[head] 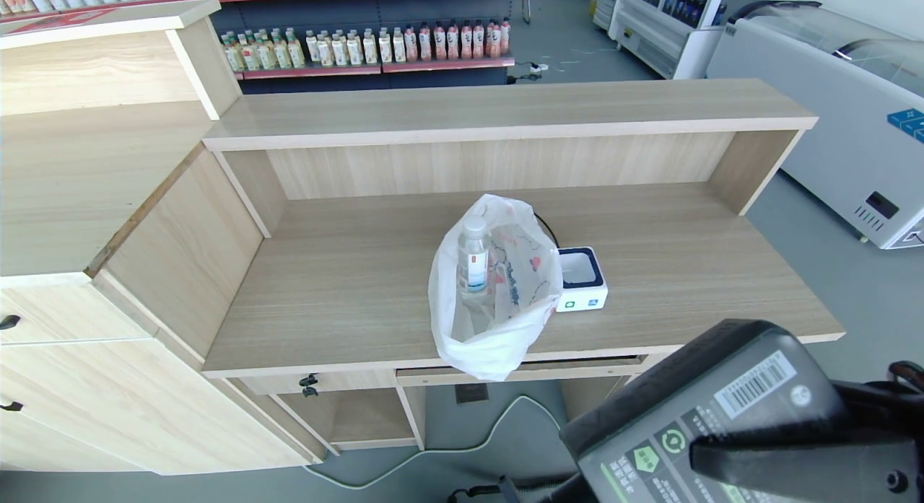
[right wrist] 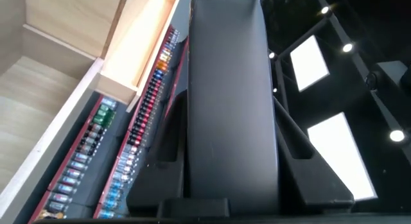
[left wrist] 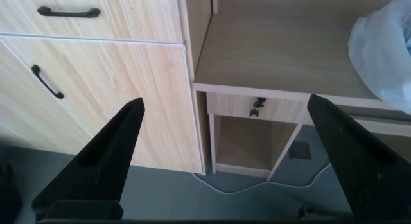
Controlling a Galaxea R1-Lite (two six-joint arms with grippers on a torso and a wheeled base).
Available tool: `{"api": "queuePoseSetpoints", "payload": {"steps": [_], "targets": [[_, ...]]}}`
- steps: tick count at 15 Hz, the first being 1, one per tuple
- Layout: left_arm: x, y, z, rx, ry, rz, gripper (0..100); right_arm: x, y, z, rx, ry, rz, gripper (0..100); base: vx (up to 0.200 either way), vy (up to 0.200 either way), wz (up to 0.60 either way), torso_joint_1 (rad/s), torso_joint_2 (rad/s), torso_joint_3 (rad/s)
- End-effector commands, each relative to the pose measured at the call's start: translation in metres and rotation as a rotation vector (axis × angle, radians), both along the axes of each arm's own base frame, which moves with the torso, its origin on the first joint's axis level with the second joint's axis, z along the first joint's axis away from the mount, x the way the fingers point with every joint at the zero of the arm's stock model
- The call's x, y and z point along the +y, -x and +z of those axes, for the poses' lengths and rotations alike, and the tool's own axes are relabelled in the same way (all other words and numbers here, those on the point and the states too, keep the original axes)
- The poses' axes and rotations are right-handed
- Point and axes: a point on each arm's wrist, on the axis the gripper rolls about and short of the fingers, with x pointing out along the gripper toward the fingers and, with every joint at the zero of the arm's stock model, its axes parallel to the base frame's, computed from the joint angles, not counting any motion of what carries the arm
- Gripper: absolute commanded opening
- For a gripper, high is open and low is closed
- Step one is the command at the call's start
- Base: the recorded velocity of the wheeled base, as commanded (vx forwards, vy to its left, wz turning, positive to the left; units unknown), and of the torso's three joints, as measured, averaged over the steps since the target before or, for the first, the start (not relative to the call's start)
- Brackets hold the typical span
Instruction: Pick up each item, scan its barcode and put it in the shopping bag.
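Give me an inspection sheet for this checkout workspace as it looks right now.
Surface: light wooden counter with raised back ledge.
Job's things: clear water bottle upright in white plastic shopping bag; white-and-blue box scanner beside it; dark flat package with barcode label.
Clutter: nothing seen.
Grippers: left gripper jaws open, empty; right gripper shut on package.
Cables: black cable behind scanner; pale cable on floor.
Surroundings: drink shelves, chest freezers.

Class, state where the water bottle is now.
In the head view, the water bottle stands inside the white shopping bag on the counter, with the scanner at the bag's right.
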Motion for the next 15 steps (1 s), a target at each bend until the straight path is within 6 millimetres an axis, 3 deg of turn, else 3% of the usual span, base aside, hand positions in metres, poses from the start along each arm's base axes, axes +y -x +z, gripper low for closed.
{"api": "queuePoseSetpoints", "payload": {"steps": [1, 15], "targets": [[0.0000, 0.0000, 0.0000, -0.001, 0.000, 0.001, 100, -0.0007, 0.0011, -0.0010, 0.010, 0.010, 0.016, 0, 0.000, 0.000, 0.00, 0.000, 0.00, 0.000], [0.0000, 0.0000, 0.0000, -0.001, 0.000, 0.001, 100, -0.0043, 0.0048, 0.0055, 0.006, -0.010, 0.028, 0, 0.000, 0.000, 0.00, 0.000, 0.00, 0.000]]}}
